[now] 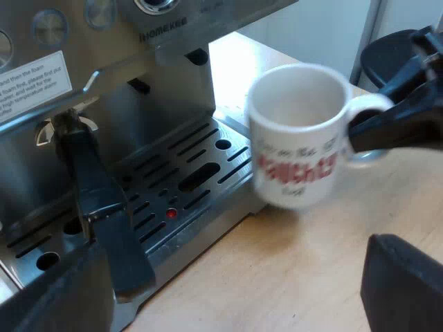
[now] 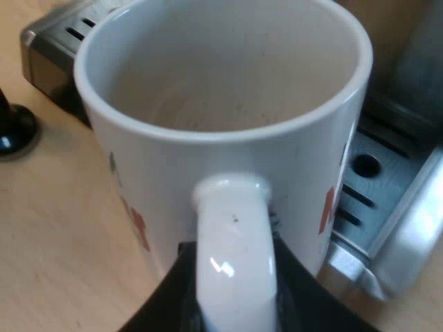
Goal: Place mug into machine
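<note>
Mug (image 1: 297,131): white ceramic, red lettering, empty inside. It was held by its handle just beside the drip tray's near corner and was not yet over the grate. It looked lifted clear of the table, but I couldn't be sure.

Espresso machine (image 1: 138,83) was the biggest thing, with a steel front and dials across its upper panel. Wooden table (image 1: 277,277) lay under everything. Drip tray (image 1: 201,173) was slotted steel with a red float dot (image 1: 171,214) in its middle and bare grate to spare. Holder's dark handle (image 1: 104,214) stuck out from the machine's front over the tray, so my guess was that the landing spot was the part of the grate far from that handle.

My right gripper (image 2: 232,290) was pinching the mug's handle loop, one black finger on each side. My left gripper (image 1: 228,297) was spread wide with nothing between its fingers, hovering near the tray's front edge.

Handling, as a judgement:
- The mug is stiff and fairly heavy, and the glaze makes it slick.
- It would chip if knocked on steel.
- Held by the handle, the body hangs off to one side and could twist in the pinch.
- The middle of the loop is the right hold.
- It should go down flat and gently.
</note>
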